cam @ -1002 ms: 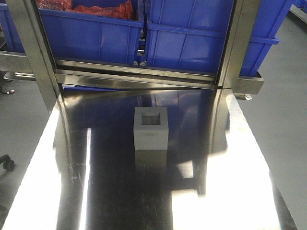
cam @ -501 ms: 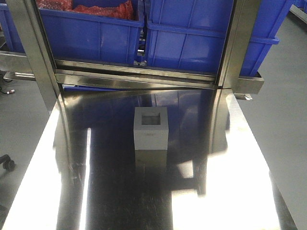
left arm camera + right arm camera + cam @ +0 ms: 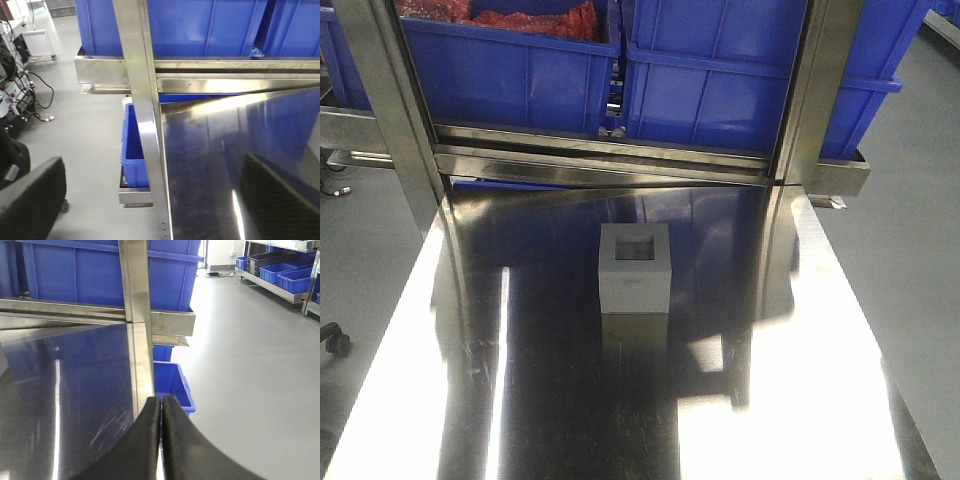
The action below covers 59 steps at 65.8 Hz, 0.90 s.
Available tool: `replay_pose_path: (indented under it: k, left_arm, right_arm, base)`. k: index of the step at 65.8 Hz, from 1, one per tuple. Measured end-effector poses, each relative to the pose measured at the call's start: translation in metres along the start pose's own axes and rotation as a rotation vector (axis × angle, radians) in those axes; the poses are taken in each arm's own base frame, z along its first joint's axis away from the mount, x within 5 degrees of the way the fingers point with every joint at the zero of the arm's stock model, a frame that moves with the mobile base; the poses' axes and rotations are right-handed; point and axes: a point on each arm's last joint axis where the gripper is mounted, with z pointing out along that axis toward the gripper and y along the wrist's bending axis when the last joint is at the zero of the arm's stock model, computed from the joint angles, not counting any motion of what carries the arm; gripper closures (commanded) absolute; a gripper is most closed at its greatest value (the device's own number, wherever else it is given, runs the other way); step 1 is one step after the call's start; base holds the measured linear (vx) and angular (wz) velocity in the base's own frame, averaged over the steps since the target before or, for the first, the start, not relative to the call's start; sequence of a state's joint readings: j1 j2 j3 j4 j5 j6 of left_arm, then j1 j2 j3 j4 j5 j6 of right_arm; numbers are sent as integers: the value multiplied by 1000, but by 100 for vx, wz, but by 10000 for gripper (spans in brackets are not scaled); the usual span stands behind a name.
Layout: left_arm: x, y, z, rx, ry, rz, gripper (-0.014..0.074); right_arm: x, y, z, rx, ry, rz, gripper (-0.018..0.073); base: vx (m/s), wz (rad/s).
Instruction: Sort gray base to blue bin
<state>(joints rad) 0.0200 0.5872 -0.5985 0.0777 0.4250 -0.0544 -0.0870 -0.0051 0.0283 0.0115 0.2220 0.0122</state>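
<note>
One base (image 3: 634, 268), gray, sits upright near the middle of the counter (image 3: 520, 400), its square recess facing up. It is well apart from both sets of fingers.

Two large blue bins stand side by side on a steel rack (image 3: 600, 160) behind the counter's far edge: left bin (image 3: 510, 75) and right bin (image 3: 740, 85). The left bin holds red material (image 3: 530, 18), perhaps mesh; the view crops it.

Two steel posts (image 3: 385, 110) (image 3: 815, 90) rise at the counter's far corners, in front of the bins.

Left fingers (image 3: 30, 200): two, spread wide, nothing between them, straddling the counter's left edge.

Right fingers (image 3: 145, 440): two, pressed together, gripping nothing, over the right edge.

Two small bins sit low beside the counter, one on each side (image 3: 134, 150) (image 3: 172, 380).
</note>
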Motion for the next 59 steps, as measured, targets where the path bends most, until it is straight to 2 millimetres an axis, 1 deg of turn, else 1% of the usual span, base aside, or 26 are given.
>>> replay_pose_path:
  k: [6,12,21,27,30,38,40,45,52,55,59]
  left_arm:
    - [-1,-2,4,17,14,-6,-60]
    - [-8,-5,13,54,37,-1,-48]
    - [-26,-15,37,143,74,34,-46]
    - [-42,-28,55,231,81,72,-43]
    - [-47,-35,68,271,98,87,-42]
    - [-60,-65,100,382,128,123,-32]
    - [-59,-73,109,403,146,134,-31]
    - [-62,-95,127,458,165,159,-31]
    - [-56,-128,156,524,225,182,-31]
    - [-56,-139,166,540,246,168,-31]
    - [-50,-155,185,556,298,144,-31]
  right_arm:
    - [0,0,0,0,0,0,564]
    - [0,0,0,0,0,0,564]
    - [0,0,0,0,0,0,564]
    - [0,0,0,0,0,0,564]
    - [0,0,0,0,0,0,564]
    - [0,0,0,0,0,0,564]
    - [0,0,0,0,0,0,564]
    - [0,0,0,0,0,0,564]
    - [0,0,0,0,0,0,564]
    - [0,0,0,0,0,0,564]
    - [0,0,0,0,0,0,564]
  base:
    - [0,0]
    - [0,0]
    - [0,0]
    - [0,0]
    - [0,0]
    - [0,0]
    - [0,0]
    - [0,0]
    - [0,0]
    - [0,0]
    - [0,0]
